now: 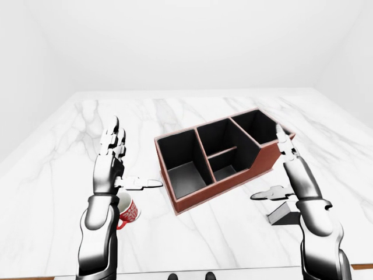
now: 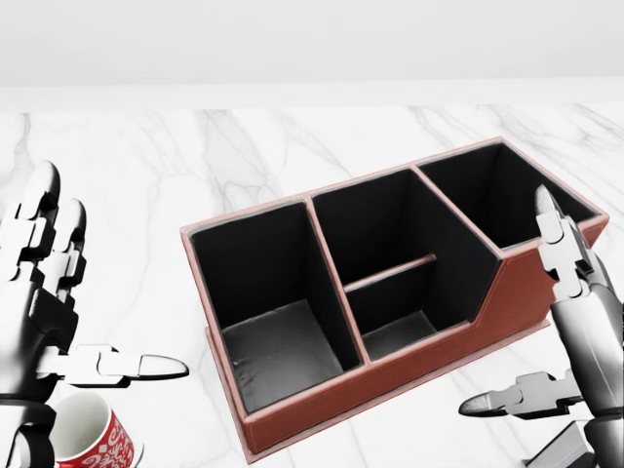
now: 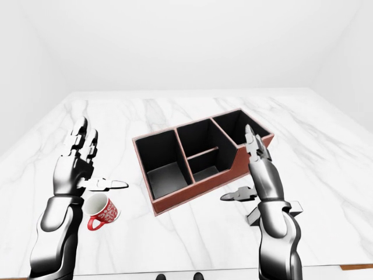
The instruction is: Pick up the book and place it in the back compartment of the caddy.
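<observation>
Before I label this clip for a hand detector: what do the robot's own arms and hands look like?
Both arms are glossy silver-grey metal with dark seams at the joints. The left hand and right hand each have four segmented fingers and a thumb, pale silver with black gaps between the links and rounded tips. No cables, markings or sleeves show.

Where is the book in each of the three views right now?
Left-eye view: book lies lower right, beside the right hand.
Head view: only its corner shows at the bottom right edge.
Right-eye view: mostly hidden behind the right forearm, lower right.
Shared landmark: the caddy, up-left of it.
</observation>
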Available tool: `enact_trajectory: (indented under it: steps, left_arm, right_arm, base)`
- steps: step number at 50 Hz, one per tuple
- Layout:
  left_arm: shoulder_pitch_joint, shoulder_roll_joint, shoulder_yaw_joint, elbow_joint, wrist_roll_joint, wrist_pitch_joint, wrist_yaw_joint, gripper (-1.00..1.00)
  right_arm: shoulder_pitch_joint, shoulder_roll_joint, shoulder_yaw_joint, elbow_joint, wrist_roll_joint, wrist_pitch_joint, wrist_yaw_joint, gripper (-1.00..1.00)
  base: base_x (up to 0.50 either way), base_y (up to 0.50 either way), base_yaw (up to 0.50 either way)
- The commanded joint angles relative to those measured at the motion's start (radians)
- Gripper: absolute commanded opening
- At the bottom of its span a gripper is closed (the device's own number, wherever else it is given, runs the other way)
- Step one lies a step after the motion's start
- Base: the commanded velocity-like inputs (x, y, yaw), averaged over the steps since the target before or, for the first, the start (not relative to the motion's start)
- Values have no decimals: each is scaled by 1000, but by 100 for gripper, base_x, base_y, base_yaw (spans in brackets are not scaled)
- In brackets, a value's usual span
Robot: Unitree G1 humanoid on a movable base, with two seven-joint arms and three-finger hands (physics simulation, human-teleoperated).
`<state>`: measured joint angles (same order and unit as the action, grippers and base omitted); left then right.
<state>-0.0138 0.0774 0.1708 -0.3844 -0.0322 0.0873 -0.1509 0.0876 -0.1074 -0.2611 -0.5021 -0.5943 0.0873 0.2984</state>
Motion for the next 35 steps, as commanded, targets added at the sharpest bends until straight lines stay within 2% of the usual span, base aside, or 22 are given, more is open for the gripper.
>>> enact_trajectory:
  steps: [1,35]
  left_arm:
    - [1,-2,-5,6,5,0,0,100]
    - [1,-1,-3,9,7,0,-1,100]
  right_arm:
    - [18,3,-8,3,-36,0,38,100]
    - [70,15,-40,-3,-93,0,106,100]
  base:
    - [0,0,0]
    - [0,0,0]
